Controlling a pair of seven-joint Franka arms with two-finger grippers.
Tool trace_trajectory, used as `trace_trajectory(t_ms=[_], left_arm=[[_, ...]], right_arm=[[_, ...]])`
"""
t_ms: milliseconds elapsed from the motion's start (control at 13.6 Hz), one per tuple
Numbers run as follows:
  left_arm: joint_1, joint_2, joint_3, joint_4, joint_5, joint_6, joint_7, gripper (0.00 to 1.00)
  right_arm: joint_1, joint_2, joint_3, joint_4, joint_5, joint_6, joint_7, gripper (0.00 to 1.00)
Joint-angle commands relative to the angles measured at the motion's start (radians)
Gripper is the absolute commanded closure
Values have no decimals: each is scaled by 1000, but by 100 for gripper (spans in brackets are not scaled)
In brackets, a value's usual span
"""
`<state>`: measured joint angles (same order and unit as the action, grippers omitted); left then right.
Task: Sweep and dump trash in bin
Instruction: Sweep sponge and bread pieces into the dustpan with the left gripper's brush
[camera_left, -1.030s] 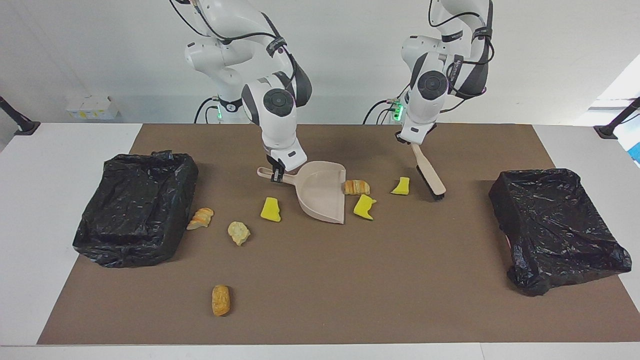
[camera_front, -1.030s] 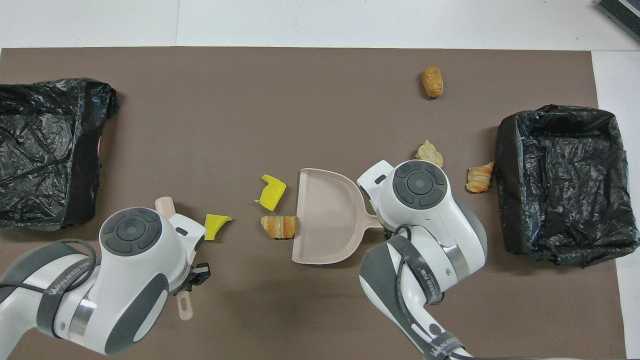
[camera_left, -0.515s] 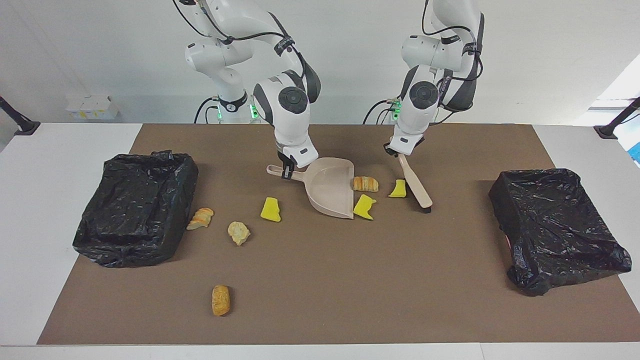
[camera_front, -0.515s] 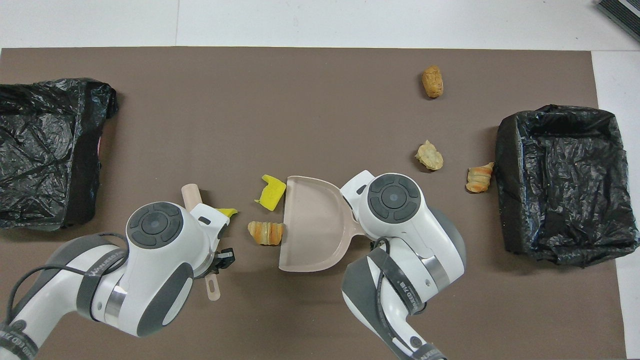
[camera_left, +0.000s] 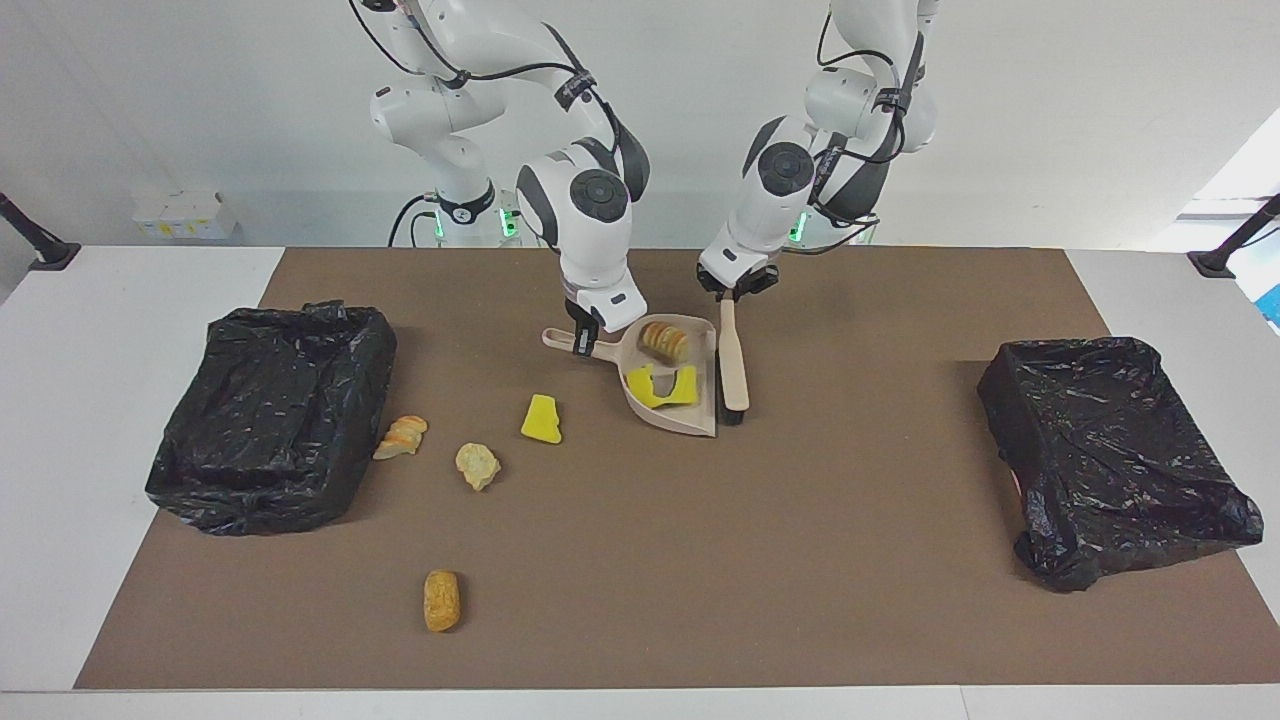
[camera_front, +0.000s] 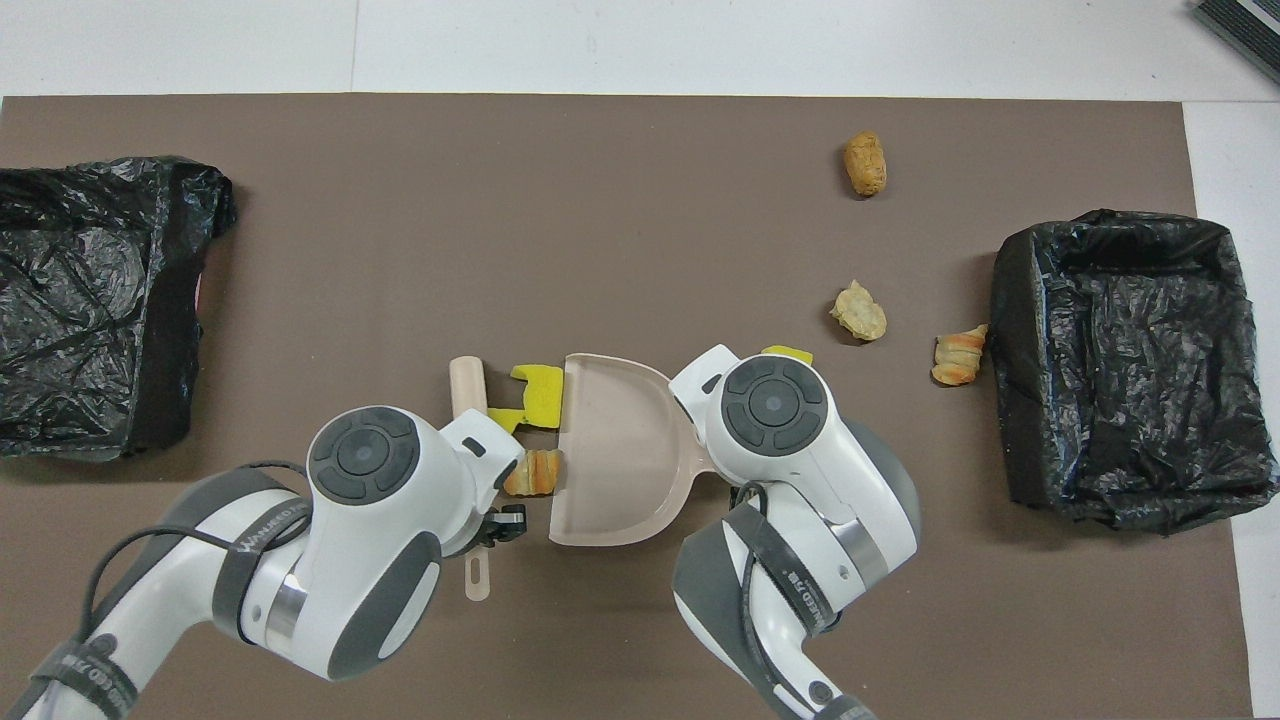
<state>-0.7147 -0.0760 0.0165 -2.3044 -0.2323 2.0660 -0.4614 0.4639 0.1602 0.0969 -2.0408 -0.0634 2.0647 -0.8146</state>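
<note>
Three trash pieces (camera_left: 664, 375) swept into dustpan (camera_left: 690, 418); right gripper (camera_left: 585, 340) clamps its handle, left gripper (camera_left: 729, 295) clamps brush (camera_left: 733, 365); next: dumping or further sweeping.

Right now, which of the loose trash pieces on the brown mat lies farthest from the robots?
The oblong brown bread piece, alone near the mat's edge away from the robots. The yellow wedge, pale lump and striped pastry all lie nearer them.
</note>
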Motion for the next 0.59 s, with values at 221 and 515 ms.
trace_trajectory(t_ms=[221, 515], left_arm=[[-45, 2, 17, 123, -22, -102, 9, 100], [-52, -19, 13, 131, 10, -144, -111, 100]], right_arm=[[4, 56, 9, 19, 11, 49, 17, 100], [-36, 16, 9, 40, 22, 26, -27, 100]])
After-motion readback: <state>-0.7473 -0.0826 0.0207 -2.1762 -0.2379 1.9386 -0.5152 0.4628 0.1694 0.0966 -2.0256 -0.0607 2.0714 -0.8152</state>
